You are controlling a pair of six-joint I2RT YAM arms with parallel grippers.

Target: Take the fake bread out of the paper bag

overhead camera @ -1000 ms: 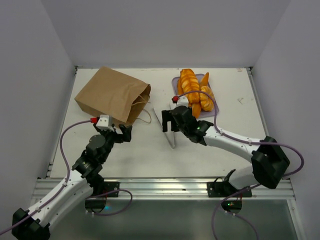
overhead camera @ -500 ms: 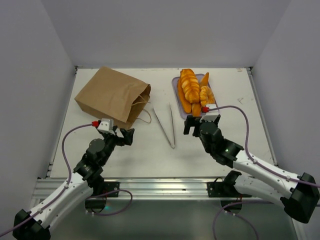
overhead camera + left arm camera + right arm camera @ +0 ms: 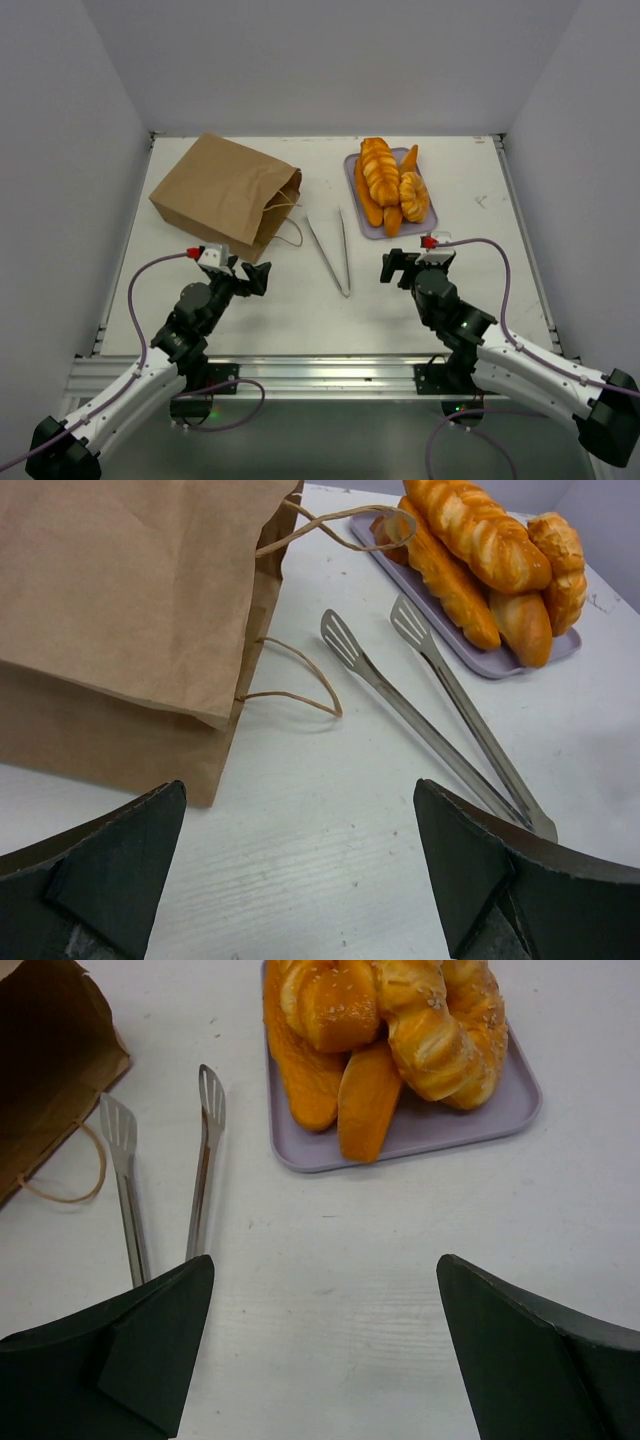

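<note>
The brown paper bag point(image 3: 225, 190) lies on its side at the back left, mouth toward the middle; it also shows in the left wrist view point(image 3: 120, 610) and at the right wrist view's corner point(image 3: 45, 1070). Several pieces of fake bread point(image 3: 385, 185) are piled on the lavender tray point(image 3: 352, 170), seen too in the wrist views point(image 3: 470, 555) point(image 3: 390, 1030). My left gripper point(image 3: 250, 272) is open and empty, near the bag's mouth point(image 3: 300, 870). My right gripper point(image 3: 398, 267) is open and empty, in front of the tray point(image 3: 325, 1360).
Metal tongs point(image 3: 330, 250) lie open on the table between the bag and the tray, also in the wrist views point(image 3: 440, 720) point(image 3: 165, 1175). The bag's string handles point(image 3: 290, 225) lie loose beside its mouth. Grey walls close the table on three sides.
My right gripper has drawn back from the tongs and tray toward the near edge, empty. The tongs lie where it left them. My left gripper has shifted slightly nearer.
</note>
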